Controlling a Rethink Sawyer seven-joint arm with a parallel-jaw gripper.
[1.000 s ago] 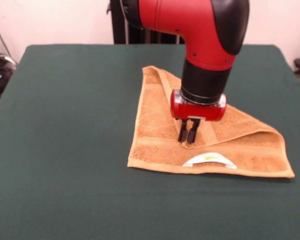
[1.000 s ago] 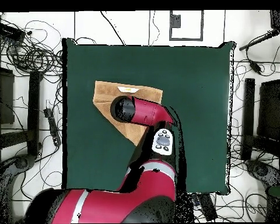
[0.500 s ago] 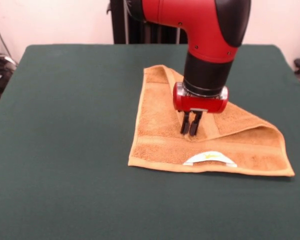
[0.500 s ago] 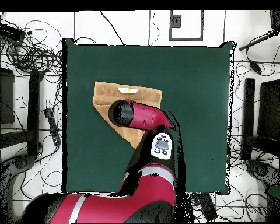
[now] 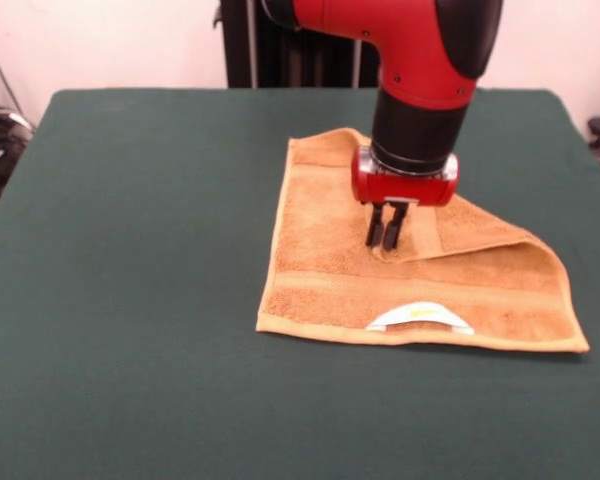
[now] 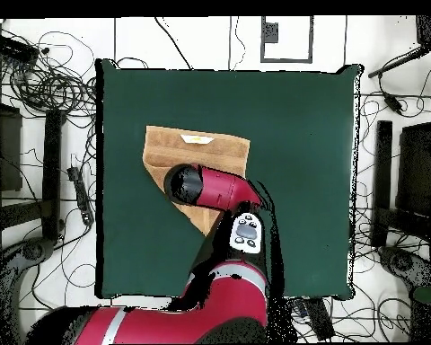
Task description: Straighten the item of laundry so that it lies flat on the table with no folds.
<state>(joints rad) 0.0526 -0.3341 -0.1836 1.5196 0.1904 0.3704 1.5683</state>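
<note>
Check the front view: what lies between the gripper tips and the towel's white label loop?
Only towel: flat terry and one woven border band separate the gripper from the label loop. No other object lies there, as the front view shows.

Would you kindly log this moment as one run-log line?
gripper: shut on towel fold corner | towel: one corner folded over, not flat | table: towel near centre

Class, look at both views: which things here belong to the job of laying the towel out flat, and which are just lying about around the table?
Belonging to the job:
- towel, one corner folded over itself
- green table
- gripper, pinching the folded corner's tip

Lying about:
- cables on the floor beside the table
- dark stands at the other side
</note>
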